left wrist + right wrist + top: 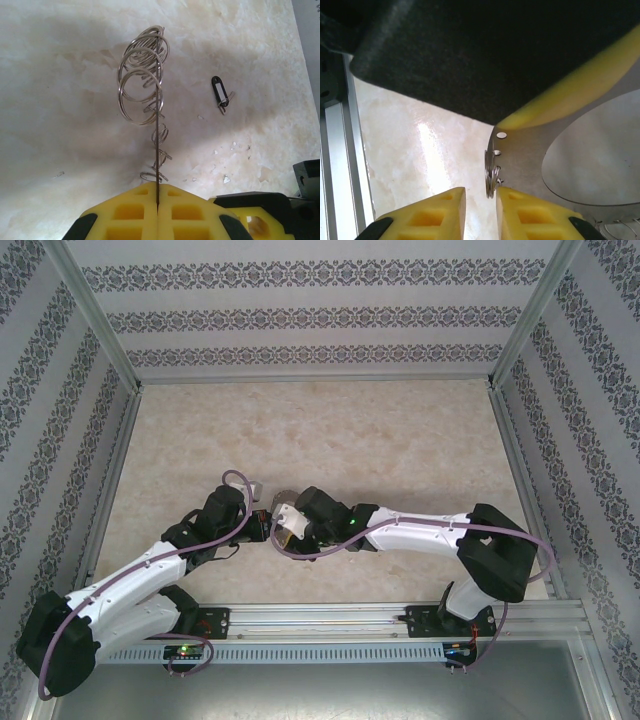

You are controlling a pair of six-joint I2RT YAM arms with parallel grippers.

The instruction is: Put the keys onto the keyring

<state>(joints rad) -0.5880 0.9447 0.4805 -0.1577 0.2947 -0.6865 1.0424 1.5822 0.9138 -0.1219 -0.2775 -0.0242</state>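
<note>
Marbled table [60, 100], left gripper [157, 200] clamped tight on the keyring [520, 160] edge, right gripper [480, 200] jaws slightly apart at a rim loop [490, 172], key [220, 93] lying loose.

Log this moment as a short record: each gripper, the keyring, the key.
left gripper: shut on the keyring, clamping its rim; plate seen edge-on in the left wrist view
right gripper: jaws narrowly apart, tips at a wire loop on the keyring's rim; contact unclear
key: lying on the table, apart from the keyring and the left gripper
task state: key not yet on the keyring
</note>
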